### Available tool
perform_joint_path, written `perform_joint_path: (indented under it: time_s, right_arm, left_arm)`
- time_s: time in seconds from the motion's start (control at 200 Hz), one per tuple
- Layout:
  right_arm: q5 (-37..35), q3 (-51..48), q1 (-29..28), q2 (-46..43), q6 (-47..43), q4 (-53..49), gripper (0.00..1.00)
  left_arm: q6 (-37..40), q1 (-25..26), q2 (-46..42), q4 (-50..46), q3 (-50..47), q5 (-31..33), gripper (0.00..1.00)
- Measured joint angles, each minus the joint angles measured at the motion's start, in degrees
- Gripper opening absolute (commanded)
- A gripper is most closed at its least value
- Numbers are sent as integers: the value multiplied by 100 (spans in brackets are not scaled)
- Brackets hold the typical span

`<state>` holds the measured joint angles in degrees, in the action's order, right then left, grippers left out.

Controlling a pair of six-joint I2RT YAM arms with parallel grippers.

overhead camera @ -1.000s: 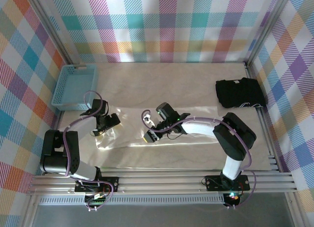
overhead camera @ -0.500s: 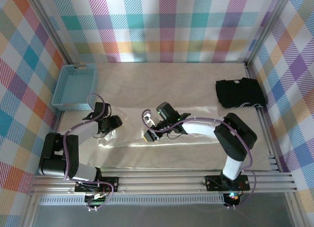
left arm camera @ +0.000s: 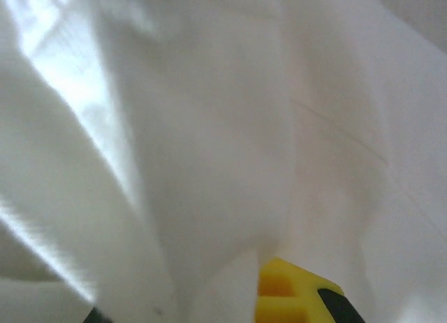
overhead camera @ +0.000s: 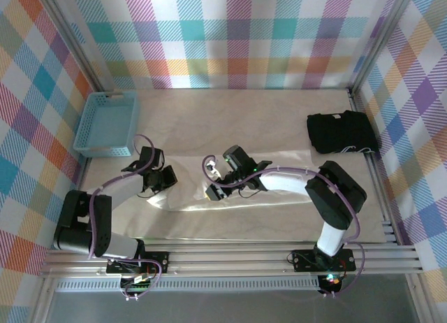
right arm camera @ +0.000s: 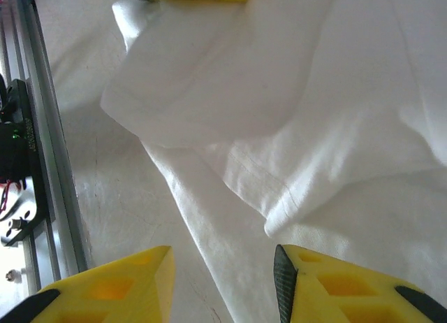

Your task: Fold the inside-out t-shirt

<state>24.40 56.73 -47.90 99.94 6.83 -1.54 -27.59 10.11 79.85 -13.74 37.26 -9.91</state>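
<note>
I have the inside-out t-shirt [overhead camera: 185, 197] lying spread across the middle of the counter [overhead camera: 230, 120], white and creased, between the blue basket [overhead camera: 106, 124] at far left and the black folded garment [overhead camera: 342, 132] at far right. My left fingers [overhead camera: 166, 177] are pinched together on its left edge; on the left wrist camera the cloth [left arm camera: 209, 127] rises in folds over one yellow finger [left arm camera: 286, 295]. My right fingers [overhead camera: 214, 192] stand apart, gripping nothing; on the right wrist camera one finger [right arm camera: 335, 288] sits over cloth [right arm camera: 300, 92], the other over bare counter.
</note>
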Motion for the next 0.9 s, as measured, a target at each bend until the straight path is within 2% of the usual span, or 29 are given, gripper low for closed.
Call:
perform_joint_path:
  time_s: [0.14, 0.34, 0.465, 0.65, 0.9]
  right_arm:
    - [-59, 0, 317, -343, 42, -94, 44]
    - [-116, 107, 916, -640, 133, -306, 45]
    - [-256, 267, 1121, -640, 249, -605, 45]
    - [-529, 839, 1200, -243, 522, -1086, 43]
    - [-529, 1451, 1200, 931, 839, -1309, 36]
  left_arm:
    - [269, 0, -326, -951, 813, 647, 0]
    - [1106, -2, -365, -2667, 2568, 1794, 0]
    - [1860, -28, 11, -3733, 3759, 2837, 0]
    - [2927, -258, 883, -4542, 5027, 4398, 0]
    - [3348, -223, 1622, -4903, 5928, 4918, 0]
